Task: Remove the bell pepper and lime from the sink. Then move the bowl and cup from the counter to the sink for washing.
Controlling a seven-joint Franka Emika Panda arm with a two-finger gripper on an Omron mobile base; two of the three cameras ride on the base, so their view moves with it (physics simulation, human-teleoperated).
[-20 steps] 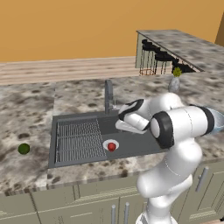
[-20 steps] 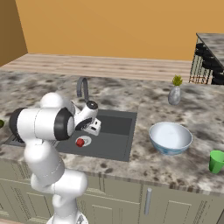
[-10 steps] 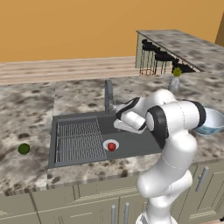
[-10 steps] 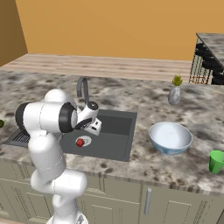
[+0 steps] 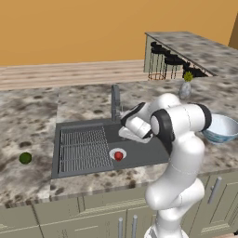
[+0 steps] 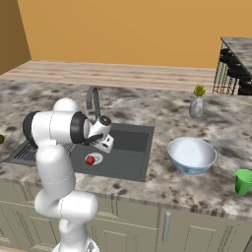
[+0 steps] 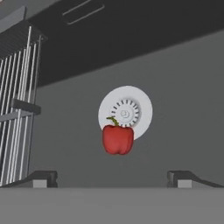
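The red bell pepper lies on the sink floor against the white drain ring. It also shows in both base views. My gripper hovers above it, open, with fingertips wide apart and nothing between them. The hand hangs over the sink by the faucet. The dark green lime rests on the counter left of the sink. The bowl and the green cup stand on the counter to the right.
A ribbed wire rack fills the sink's left half. The dark faucet stands behind the basin, close to my hand. A grey vase with a plant is at the back right. The raised bar with stools lies beyond.
My arm's elbow has swung left, uncovering the bowl in the left base view. The hand stays over the sink near the pepper. The pepper and lime have not moved.
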